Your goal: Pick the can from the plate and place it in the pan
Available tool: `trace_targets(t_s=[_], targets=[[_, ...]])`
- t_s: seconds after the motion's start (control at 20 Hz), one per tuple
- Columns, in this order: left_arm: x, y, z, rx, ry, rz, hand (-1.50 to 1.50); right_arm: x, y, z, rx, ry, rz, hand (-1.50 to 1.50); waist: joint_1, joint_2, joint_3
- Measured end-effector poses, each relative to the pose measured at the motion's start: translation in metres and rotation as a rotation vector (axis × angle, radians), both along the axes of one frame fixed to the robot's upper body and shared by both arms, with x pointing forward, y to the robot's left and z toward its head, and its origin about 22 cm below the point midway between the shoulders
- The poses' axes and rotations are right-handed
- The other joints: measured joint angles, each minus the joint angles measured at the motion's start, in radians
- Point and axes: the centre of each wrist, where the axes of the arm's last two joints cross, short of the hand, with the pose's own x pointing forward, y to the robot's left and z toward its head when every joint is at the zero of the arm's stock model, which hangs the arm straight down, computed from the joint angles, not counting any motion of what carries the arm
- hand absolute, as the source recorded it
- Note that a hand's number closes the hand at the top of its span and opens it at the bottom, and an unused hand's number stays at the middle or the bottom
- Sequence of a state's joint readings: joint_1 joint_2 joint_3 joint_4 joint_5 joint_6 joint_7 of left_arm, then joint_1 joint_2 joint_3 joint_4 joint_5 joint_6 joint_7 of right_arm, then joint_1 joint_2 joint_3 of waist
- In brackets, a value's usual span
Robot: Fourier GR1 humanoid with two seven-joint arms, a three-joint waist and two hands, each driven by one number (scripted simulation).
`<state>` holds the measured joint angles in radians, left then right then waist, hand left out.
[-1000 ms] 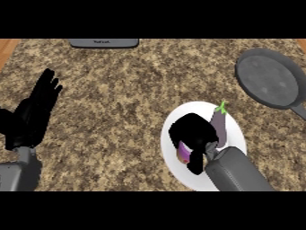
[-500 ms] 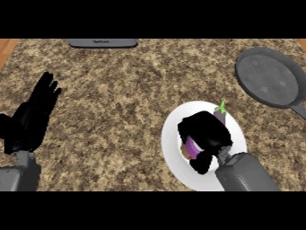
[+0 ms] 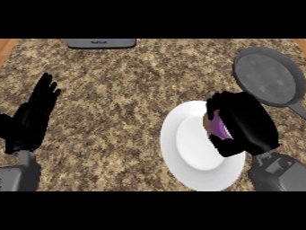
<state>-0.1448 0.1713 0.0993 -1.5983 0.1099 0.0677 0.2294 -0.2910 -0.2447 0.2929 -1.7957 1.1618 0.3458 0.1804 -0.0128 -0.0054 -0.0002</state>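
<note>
We see a speckled granite counter (image 3: 135, 90) with wood edges, bare between the white plate (image 3: 188, 148) and the grey pan (image 3: 269, 76) at its right rim. Our right hand (image 3: 244, 123) curls around a purple object (image 3: 216, 128), over the plate's right edge. Our left hand (image 3: 29, 117) rests open at left.

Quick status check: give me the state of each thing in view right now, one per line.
Right robot hand: fingers curled round a purple item, over the plate's right edge.
Purple item: held, mostly hidden by the hand; cannot tell whether it is a can.
Plate: flat on the counter, its visible part bare.
Pan: on the counter, nothing in it, handle toward the right.
Left robot hand: open, resting at left, fingers up.
</note>
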Motion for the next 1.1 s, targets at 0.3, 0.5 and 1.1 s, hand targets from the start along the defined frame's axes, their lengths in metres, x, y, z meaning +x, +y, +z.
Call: trace_targets(t_s=[0.3,0.5,1.1], targets=[[0.003,0.001,0.013,0.001,-0.004,-0.013,0.0,-0.015,-0.01,0.062,0.046,-0.153,-0.048,1.5,0.007,0.002,0.0],[0.0,-0.002,0.011,0.0,0.003,-0.015,0.0,-0.01,-0.02,0.084,0.094,-0.178,-0.097,1.5,0.011,0.003,0.0],[0.005,-0.006,0.008,-0.007,-0.004,-0.026,0.0,0.065,-0.119,0.087,0.233,-0.243,-0.275,1.5,0.023,0.009,0.001]])
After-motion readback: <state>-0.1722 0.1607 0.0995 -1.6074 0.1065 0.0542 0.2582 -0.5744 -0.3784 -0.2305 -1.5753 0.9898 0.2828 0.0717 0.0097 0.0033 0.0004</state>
